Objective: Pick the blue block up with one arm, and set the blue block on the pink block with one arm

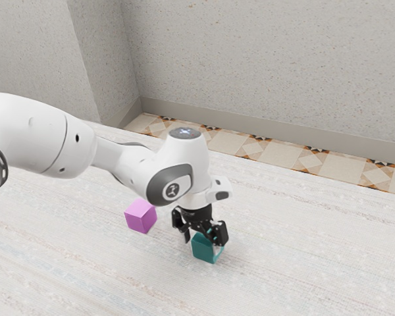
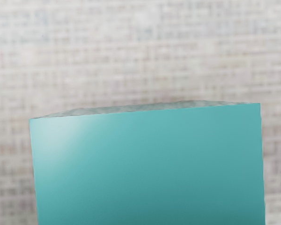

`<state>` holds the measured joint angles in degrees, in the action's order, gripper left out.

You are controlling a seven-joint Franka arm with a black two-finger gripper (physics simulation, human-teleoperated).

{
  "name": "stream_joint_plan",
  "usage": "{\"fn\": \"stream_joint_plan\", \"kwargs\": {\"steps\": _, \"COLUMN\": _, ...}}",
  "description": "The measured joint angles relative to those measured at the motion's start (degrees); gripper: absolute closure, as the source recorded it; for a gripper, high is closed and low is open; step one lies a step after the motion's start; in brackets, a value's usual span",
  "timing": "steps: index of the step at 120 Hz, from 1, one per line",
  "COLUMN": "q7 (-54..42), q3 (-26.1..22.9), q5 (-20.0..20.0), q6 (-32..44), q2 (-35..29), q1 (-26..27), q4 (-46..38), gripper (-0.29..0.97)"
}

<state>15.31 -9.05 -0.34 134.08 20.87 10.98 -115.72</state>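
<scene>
Pale bench [image 1: 316, 217] carries a white arm [image 1: 138, 164] over its middle. Pink block [image 1: 140, 216] lies near the blue block [image 1: 205, 250], toward the exterior view's left and the bench's far edge. Pincer [image 1: 202, 237] sits low, directly over the blue block; grasping or released cannot be told.

Pale table [image 1: 316, 263], patterned floor tiles [image 1: 283, 153]
</scene>
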Motion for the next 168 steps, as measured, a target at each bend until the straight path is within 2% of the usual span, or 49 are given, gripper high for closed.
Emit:
{"fn": "stream_joint_plan", "kwargs": {"steps": 49, "q7": 0.03, "q3": 0.03, "q5": 0.47, "q6": -1.41, "q2": 2.48, "q1": -0.04, "q4": 3.34, "gripper": 0.0}}
{"fn": "stream_joint_plan", "kwargs": {"steps": 84, "q7": -0.08, "q3": 0.0, "q5": 3.12, "q6": -2.84, "q2": 3.49, "q1": 0.0, "q4": 5.55, "gripper": 0.0}}
{"fn": "stream_joint_plan", "kwargs": {"steps": 114, "q7": -0.12, "q3": 0.05, "q5": 3.7, "q6": -3.42, "q2": 3.29, "q1": -0.08, "q4": 5.05, "gripper": 0.0}}
{"fn": "stream_joint_plan", "kwargs": {"steps": 168, "q7": -0.01, "q3": 0.0, "q5": 3.72, "q6": -4.33, "q2": 3.25, "q1": -0.09, "q4": 5.07, "gripper": 0.13}}
